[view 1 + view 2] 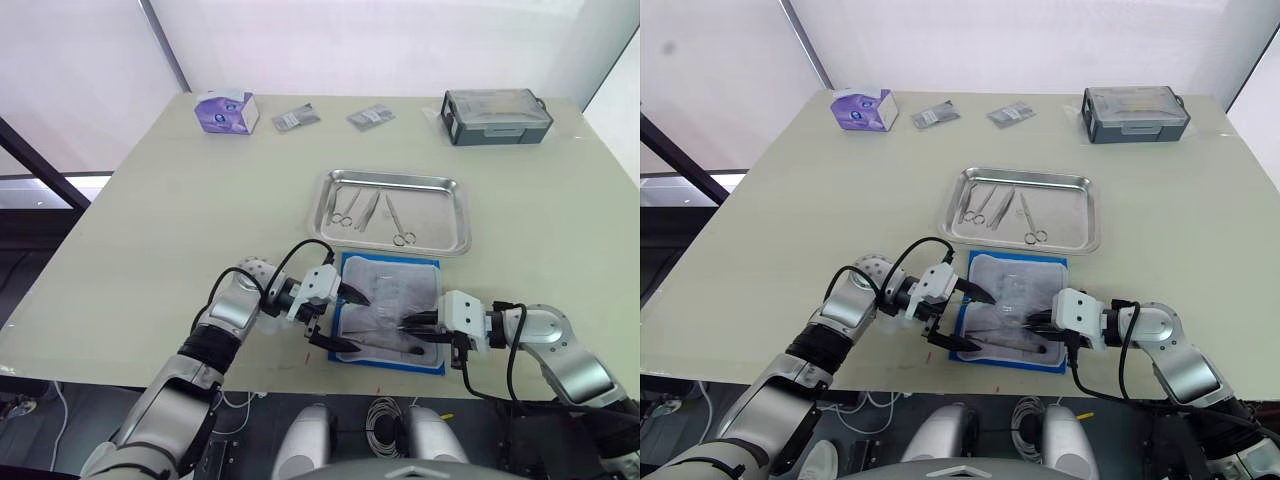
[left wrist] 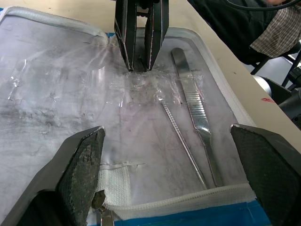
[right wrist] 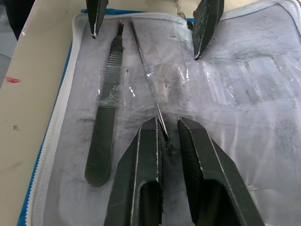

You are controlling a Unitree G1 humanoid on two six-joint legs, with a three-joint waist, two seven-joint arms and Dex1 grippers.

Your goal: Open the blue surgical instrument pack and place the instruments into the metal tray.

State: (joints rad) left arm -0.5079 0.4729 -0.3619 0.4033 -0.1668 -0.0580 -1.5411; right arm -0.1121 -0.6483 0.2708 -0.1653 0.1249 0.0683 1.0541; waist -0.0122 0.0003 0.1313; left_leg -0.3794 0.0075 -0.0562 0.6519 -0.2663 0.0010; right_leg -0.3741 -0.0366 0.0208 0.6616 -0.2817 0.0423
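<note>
Right gripper straddles slim probe on pack.

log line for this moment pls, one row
pack: open, two instruments left | right gripper: fingers closing around thin probe | left gripper: open over pack | metal tray: holds instruments

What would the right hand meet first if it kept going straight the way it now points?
Probably the thin metal probe lying on the open blue surgical instrument pack: the right hand already has its narrowly parted fingers either side of the probe's end. Beyond lies the left hand, though depth is unclear.
</note>
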